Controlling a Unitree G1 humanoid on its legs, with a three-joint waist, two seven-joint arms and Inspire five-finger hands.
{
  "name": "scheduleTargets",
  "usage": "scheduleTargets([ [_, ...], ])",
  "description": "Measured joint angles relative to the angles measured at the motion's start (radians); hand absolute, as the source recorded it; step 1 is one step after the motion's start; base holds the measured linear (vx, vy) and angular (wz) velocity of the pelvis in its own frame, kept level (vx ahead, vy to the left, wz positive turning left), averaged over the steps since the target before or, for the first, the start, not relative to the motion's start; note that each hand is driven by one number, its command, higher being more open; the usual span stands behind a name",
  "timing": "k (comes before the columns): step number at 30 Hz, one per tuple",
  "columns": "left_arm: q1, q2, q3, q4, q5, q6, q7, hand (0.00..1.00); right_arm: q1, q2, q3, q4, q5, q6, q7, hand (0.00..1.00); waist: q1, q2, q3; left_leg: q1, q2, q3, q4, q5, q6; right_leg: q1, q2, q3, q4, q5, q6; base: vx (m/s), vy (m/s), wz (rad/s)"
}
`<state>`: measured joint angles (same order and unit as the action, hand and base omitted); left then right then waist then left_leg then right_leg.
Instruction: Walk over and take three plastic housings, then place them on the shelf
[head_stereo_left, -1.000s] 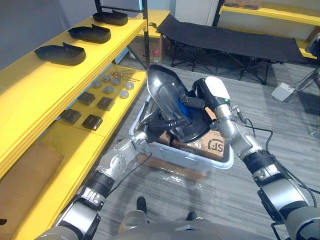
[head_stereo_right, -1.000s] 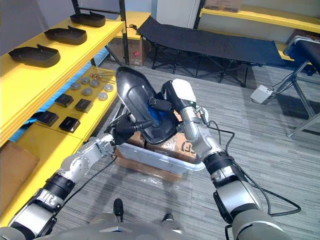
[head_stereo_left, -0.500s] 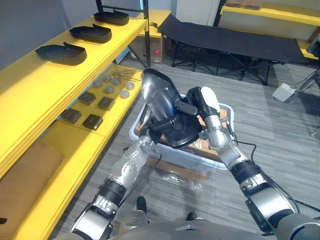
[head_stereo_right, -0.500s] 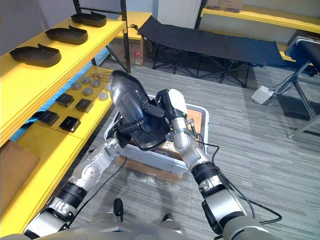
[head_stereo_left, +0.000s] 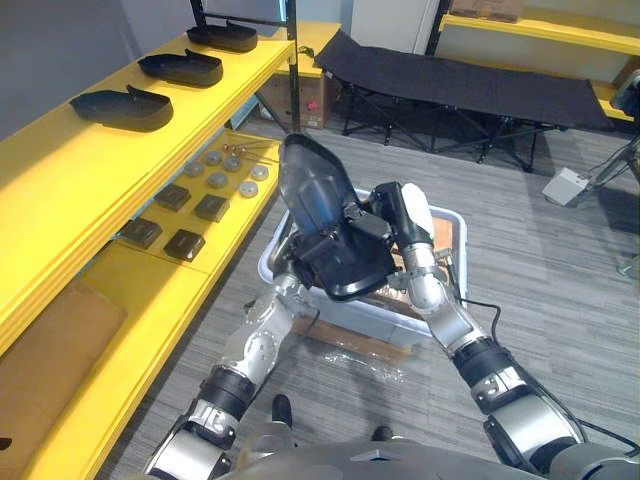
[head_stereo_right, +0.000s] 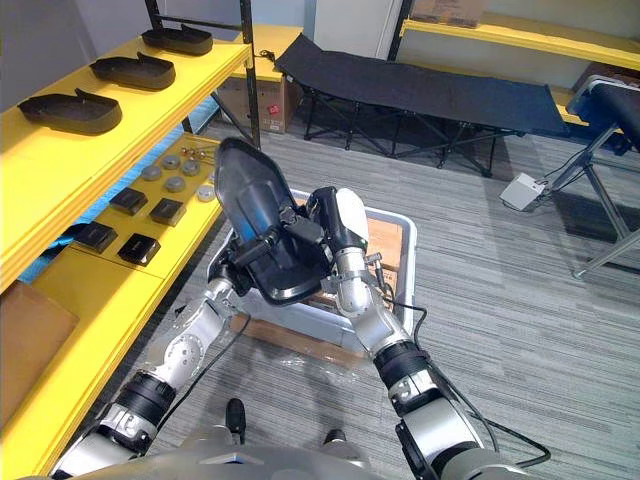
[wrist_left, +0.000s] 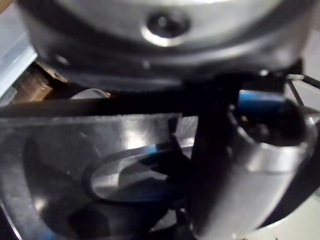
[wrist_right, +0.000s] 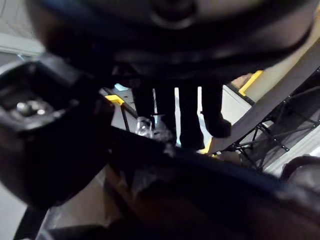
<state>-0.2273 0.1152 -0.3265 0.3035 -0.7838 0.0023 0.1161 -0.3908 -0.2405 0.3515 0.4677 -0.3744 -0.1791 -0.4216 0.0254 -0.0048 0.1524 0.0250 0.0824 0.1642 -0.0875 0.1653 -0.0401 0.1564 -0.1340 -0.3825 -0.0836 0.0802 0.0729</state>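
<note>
Both hands hold one black housing (head_stereo_left: 318, 205) in the air, tilted steeply, its narrow end up and its hollow glossy side towards the head camera. The left hand (head_stereo_right: 237, 268) grips the lower edge from the shelf side. In its wrist view the thumb (wrist_left: 235, 165) is pressed against the shiny inner surface, clamped on the part. The right hand (head_stereo_left: 385, 212), with a white cover on its back, grips the opposite edge. In its wrist view the fingers (wrist_right: 187, 120) hook over the rim, closed on the housing.

Directly beneath the housing a grey bin (head_stereo_left: 372, 318) stands on the floor, just beside the shelf. Brown cardboard (head_stereo_right: 386, 240) shows inside it.

To the robot's left runs the yellow shelf (head_stereo_left: 60, 200). Its lower level carries dark square parts (head_stereo_left: 185, 243) in two rows, and further along, round metal discs (head_stereo_left: 217, 180). Its upper level carries three more black housings in a line, well apart from each other: the nearest (head_stereo_left: 122, 107), the middle (head_stereo_left: 180, 67) and the farthest (head_stereo_left: 222, 36).

Beyond the bin a black folding cot (head_stereo_left: 470, 85) stands on the floor.
</note>
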Motion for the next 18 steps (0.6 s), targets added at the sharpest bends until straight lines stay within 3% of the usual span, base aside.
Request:
scheduleTargets([
  [6, 0.005, 0.001, 0.008, -0.082, 0.102, -0.029, -0.004, 0.00, 0.083, 0.022, 0.007, -0.084, 0.162, -0.036, -0.011, 1.00, 0.000, -0.005, 0.000, 0.000, 0.001, 0.005, 0.001, -0.001, 0.002, 0.000, 0.000, 0.004, 0.005, 0.002, 0.004, 0.00, 0.000, 0.00],
  [10, 0.076, 0.000, 0.031, -0.229, 0.235, -0.055, -0.002, 0.00, 0.141, 0.042, -0.032, -0.190, 0.208, -0.062, 0.001, 1.00, -0.003, -0.005, 0.000, 0.000, -0.001, 0.017, 0.002, -0.003, 0.001, -0.009, -0.001, 0.009, 0.005, 0.002, 0.003, 0.00, 0.000, -0.04],
  [18, 0.205, 0.002, 0.155, -0.391, 0.688, -0.171, 0.090, 0.00, 0.208, 0.029, -0.135, -0.405, 0.377, -0.211, 0.150, 1.00, -0.007, -0.005, -0.001, 0.000, -0.001, 0.023, -0.001, -0.008, -0.003, -0.014, -0.002, 0.014, 0.004, -0.006, 0.000, 0.00, 0.001, -0.01],
])
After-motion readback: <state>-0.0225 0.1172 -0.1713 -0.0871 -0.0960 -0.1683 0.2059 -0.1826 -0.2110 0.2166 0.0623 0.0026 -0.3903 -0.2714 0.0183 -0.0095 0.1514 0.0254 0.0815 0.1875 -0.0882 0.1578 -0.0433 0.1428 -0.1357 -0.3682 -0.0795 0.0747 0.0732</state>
